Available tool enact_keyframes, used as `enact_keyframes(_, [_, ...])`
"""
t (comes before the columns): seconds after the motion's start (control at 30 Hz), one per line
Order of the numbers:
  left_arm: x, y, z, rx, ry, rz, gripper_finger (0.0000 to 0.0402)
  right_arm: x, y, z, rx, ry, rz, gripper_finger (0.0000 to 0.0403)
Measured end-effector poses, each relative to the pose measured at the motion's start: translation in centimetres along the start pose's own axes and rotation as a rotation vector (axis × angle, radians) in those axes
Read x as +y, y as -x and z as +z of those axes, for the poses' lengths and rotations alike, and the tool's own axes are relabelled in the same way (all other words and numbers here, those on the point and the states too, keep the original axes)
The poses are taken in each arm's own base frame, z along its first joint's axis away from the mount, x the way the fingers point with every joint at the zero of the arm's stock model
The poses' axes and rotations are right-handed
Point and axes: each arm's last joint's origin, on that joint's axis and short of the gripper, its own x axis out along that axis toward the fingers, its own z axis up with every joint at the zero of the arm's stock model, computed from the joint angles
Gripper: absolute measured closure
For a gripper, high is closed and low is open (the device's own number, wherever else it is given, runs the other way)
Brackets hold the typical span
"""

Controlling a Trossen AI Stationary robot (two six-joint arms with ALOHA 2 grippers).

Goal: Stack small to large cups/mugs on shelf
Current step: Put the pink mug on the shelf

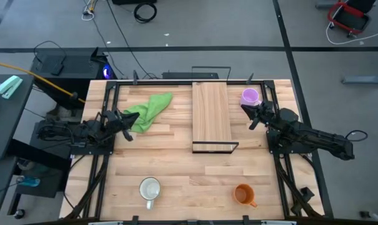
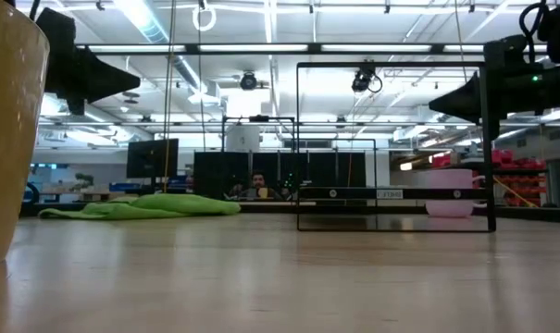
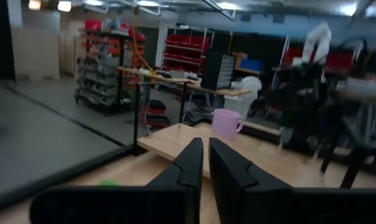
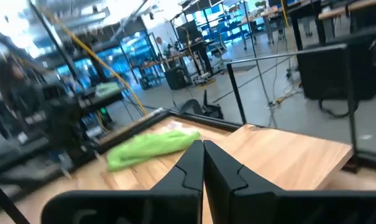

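While none of the three mugs is on it, the shelf (image 1: 211, 114), a long plank of pale, smooth wood with thin black metal frames at both ends, lies mid-table with its long axis running from the far edge toward the near one. The light purple mug (image 1: 250, 97) stands upright just beside its far right corner, mouth up. The white mug (image 1: 150, 189) and the orange mug (image 1: 243, 194) stand upright near the front edge, well apart, handles toward the front. A crumpled green cloth (image 1: 148, 110) lies left of the shelf. The right gripper (image 1: 253, 115), fingers pressed together and empty, hangs near the purple mug. The left gripper (image 1: 122, 124), fingers a narrow slit apart and holding nothing, sits by the cloth.
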Motion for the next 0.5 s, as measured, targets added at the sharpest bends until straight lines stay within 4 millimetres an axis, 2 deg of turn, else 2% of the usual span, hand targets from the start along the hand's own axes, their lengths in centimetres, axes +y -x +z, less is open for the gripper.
enact_keyframes(0.17, [0.0, 0.0, 0.0, 0.000, 0.147, -0.001, 0.0372, 0.2, 0.0, 0.5, -0.032, -0.224, 0.017, 0.0391])
enact_keyframes(0.3, [0.0, 0.0, 0.1, -0.005, 0.288, -0.001, 0.0376, 0.6, 0.2, 1.6, -0.061, -0.397, 0.039, 0.0391])
enact_keyframes(0.43, [0.0, 0.0, 0.3, -0.026, 0.475, -0.009, 0.0375, 1.1, 0.5, 3.0, -0.101, -0.419, 0.059, 0.0391])
enact_keyframes(0.5, [0.0, 0.0, 0.4, -0.034, 0.502, -0.007, 0.0373, 1.3, 0.7, 3.7, -0.122, -0.393, 0.064, 0.0391])
